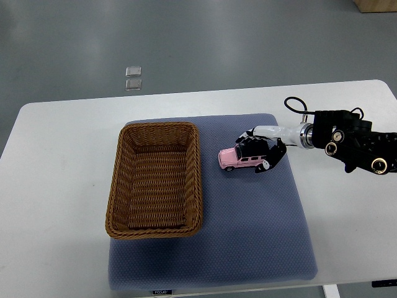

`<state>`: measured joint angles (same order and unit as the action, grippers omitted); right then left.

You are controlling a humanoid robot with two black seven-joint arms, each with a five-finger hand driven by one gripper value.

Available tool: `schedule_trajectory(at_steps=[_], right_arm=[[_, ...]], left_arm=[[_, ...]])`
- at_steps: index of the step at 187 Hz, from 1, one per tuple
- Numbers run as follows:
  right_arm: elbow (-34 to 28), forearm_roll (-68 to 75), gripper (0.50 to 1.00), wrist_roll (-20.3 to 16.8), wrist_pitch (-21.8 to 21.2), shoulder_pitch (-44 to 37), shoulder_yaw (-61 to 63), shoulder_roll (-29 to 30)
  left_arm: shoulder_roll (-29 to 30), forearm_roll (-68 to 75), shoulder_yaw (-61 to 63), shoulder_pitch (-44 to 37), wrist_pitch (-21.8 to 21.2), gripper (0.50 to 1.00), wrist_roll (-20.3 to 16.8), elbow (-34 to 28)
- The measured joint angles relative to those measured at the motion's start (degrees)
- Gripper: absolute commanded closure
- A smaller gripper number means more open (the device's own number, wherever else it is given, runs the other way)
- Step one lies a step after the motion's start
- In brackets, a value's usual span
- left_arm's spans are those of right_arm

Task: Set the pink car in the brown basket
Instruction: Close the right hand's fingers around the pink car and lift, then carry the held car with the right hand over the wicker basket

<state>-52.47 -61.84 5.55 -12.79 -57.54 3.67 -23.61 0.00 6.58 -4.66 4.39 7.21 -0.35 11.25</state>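
Nearest the camera lies a blue-grey mat [248, 248], spread over a white table [56, 186]; the table, largest of all, is seen from steeply above. On the left half of the mat a brown basket [118, 186] is set, woven and rectangular, with nothing inside it. From the picture's right edge 1 arm is brought in, ending in the right hand [260, 151], whose fingers are curled around the pink car [240, 159] at its rear and roof. Whether the grip is fully clamped cannot be told for certain, but contact on both sides is shown. The car rests on its wheels on the mat, just beside the basket's right rim and outside it. It is judged to be light, rigid and smooth-bodied, with wheels free to roll; hold is best taken across the 2 flat flanks. No left arm is seen.
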Motion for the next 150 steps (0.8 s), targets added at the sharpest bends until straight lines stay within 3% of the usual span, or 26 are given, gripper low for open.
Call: schedule_trajectory(at_steps=[6, 24, 37, 150], right_arm=[[0.01, -0.02, 0.883, 0.0, 0.11, 0.11, 0.0, 0.06], [0.02, -0.21, 0.928, 0.07, 0.25, 0.2, -0.11, 0.33], [0.02, -0.48, 1.0, 0.3, 0.64, 0.21, -0.33, 0.34], [-3.35, 0.26, 1.0, 1.12, 1.13, -6.36, -0.24, -6.43]], left_arm=[[0.0, 0.0, 0.0, 0.0, 0.0, 0.5, 0.0, 0.0], [0.0, 0.0, 0.0, 0.0, 0.0, 0.5, 0.0, 0.03], [0.0, 0.0, 0.0, 0.0, 0.0, 0.5, 0.0, 0.02], [0.0, -0.02, -0.07, 0.0, 0.0, 0.5, 0.0, -0.3]])
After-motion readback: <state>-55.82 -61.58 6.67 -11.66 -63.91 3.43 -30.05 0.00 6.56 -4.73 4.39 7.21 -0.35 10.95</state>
